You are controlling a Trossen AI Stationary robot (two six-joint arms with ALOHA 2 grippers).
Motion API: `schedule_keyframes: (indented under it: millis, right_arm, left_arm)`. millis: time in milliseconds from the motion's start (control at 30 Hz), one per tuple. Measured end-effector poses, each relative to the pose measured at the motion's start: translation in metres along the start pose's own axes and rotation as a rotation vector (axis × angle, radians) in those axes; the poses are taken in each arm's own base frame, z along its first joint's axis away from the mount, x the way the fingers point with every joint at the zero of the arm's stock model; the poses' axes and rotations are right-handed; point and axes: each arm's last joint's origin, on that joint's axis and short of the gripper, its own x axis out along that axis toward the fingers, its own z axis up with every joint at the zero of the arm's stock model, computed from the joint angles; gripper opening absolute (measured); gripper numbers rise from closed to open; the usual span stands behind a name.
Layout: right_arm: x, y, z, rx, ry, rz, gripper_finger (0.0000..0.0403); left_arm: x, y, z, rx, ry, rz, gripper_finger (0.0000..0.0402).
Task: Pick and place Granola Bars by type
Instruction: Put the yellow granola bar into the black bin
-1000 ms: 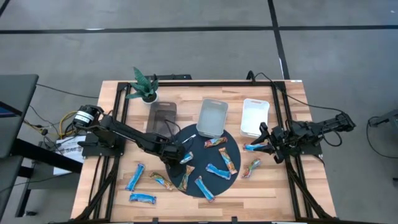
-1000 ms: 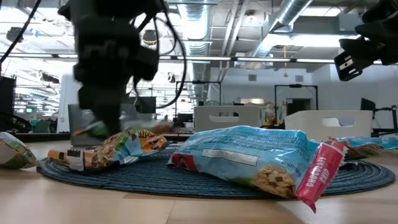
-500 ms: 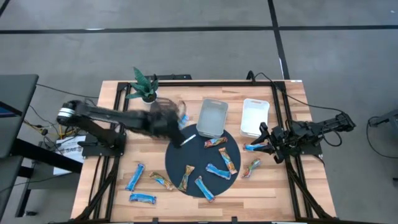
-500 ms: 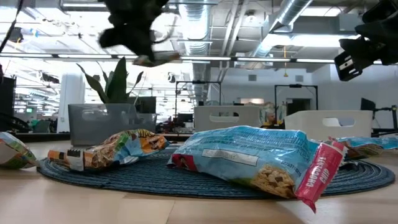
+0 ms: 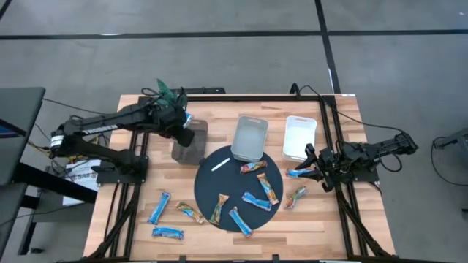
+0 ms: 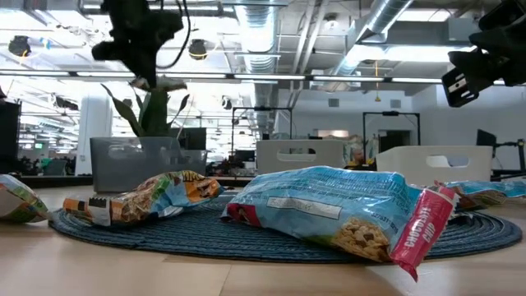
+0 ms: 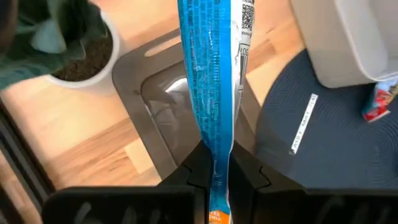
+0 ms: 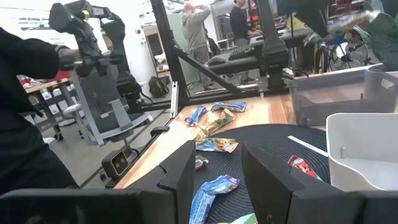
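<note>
My left gripper hangs above the dark grey bin, shut on a blue granola bar; the low view shows it raised with the bar under it. My right gripper waits open above the table's right side, over a blue bar. Other blue bars and multicoloured bars lie flat on the round dark mat and on the wood around it. My left gripper pinches the blue bar between its two fingers near one end, on the wrapper's flat faces. A short bit of wrapper shows behind the fingers; the long rest sticks out past them. The bar is lifted clear, over the grey bin.
A clear bin and a white bin stand right of the grey one along the mat's far edge. A potted plant stands just beyond the left gripper. A thin white stick lies on the mat.
My left gripper has risen from the left part of the mat with the blue bar and swung toward the table's far-left, ending over the grey bin near the plant. The bar has been lifted clear of the mat. The right arm has kept still.
</note>
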Motion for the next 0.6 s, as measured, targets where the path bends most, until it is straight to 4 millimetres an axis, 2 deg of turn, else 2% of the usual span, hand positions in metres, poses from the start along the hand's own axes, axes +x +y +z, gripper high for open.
schedule_keyframes:
  millis: [167,600]
  right_arm:
    - [0.000,0.000,0.000,0.000,0.000,0.000,0.0122]
    - [0.000,0.000,0.000,0.000,0.000,0.000,0.0122]
  left_arm:
    - [0.021,0.003,-0.003,-0.010,-0.005,0.001,0.0021]
    - [0.021,0.001,-0.002,0.003,-0.017,-0.035,0.0110]
